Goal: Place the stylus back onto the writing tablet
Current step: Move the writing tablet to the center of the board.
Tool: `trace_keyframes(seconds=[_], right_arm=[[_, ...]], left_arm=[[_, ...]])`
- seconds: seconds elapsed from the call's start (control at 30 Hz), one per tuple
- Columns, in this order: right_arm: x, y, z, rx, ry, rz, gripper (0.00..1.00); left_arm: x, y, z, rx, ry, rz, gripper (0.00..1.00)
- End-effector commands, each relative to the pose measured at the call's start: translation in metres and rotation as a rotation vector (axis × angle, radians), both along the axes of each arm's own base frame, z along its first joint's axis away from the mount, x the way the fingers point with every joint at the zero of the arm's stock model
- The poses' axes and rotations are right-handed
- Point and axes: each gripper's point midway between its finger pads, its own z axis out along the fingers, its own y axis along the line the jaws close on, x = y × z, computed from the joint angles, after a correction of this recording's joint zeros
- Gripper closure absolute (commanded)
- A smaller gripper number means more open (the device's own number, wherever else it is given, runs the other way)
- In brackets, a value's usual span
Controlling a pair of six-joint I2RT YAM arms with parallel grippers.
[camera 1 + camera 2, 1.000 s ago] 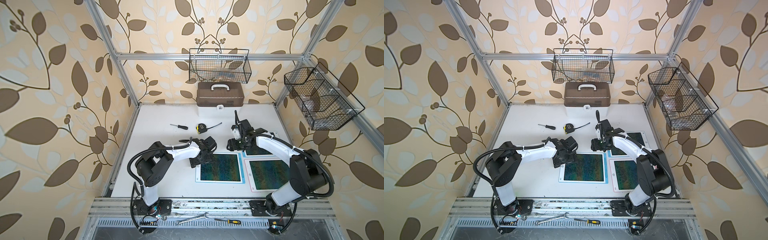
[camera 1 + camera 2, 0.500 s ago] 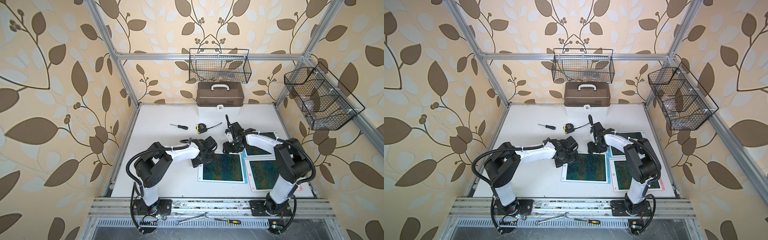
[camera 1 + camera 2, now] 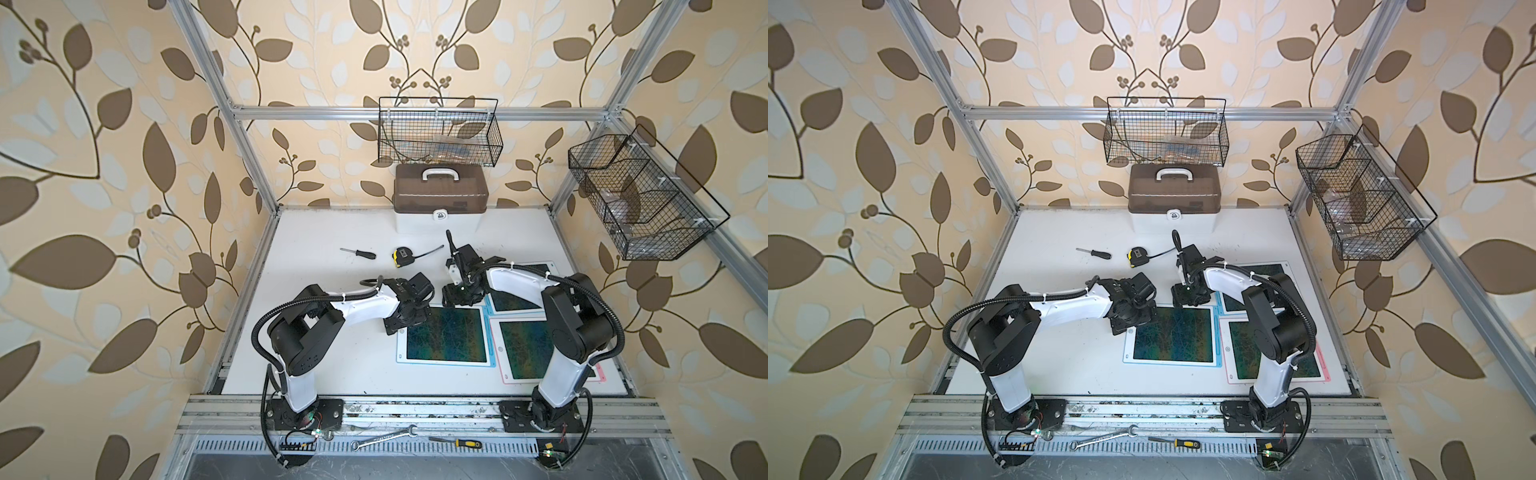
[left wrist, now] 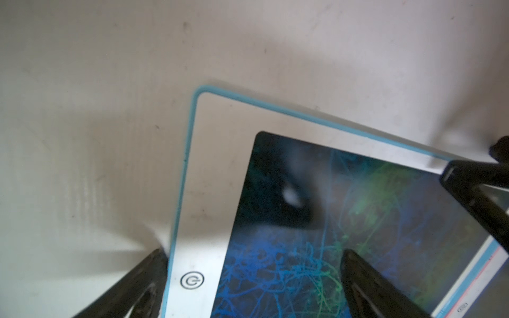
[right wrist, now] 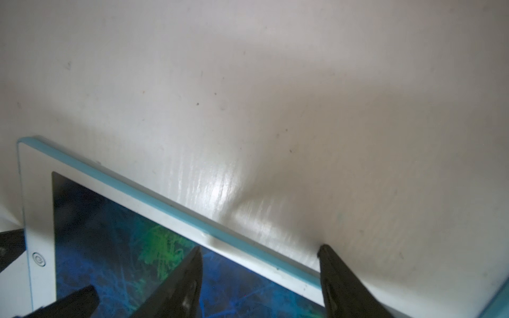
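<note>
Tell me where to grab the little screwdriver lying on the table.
Take the screwdriver by its thick black handle, coming straight down from above, jaws across it. It lies flat on the white table, apart from the tape measure, so the top is free; the thin shaft offers less hold.

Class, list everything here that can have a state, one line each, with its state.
left gripper, open, astride a side edge of the blue-edged tablet.
right gripper, open, astride that tablet's far edge.
blue-edged tablet, flat, screen scribbled.
toolbox, lid shut.
tape measure, tape wound in.
</note>
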Motion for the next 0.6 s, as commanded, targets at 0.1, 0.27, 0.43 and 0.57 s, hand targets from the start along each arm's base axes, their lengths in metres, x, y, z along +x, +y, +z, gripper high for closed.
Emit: trace_keyframes(seconds=[0.1, 0.27, 0.43, 0.57], right_arm=[[-0.015, -0.001, -0.011, -0.024, 0.034, 0.033, 0.33], [-0.025, -0.006, -0.015, -0.024, 0.052, 0.027, 0.33], [-0.033, -0.007, -0.018, -0.024, 0.062, 0.029, 0.34], [-0.039, -0.008, -0.021, -0.023, 0.07, 0.03, 0.34]], left_arm=[[-0.037, 0.005, -0.054, 0.023, 0.166, -0.012, 0.01], [-0.039, 0.006, -0.054, 0.023, 0.169, -0.014, 0.01], [-0.041, 0.006, -0.054, 0.023, 0.168, -0.013, 0.01], [-0.043, 0.006, -0.053, 0.024, 0.17, -0.014, 0.01]])
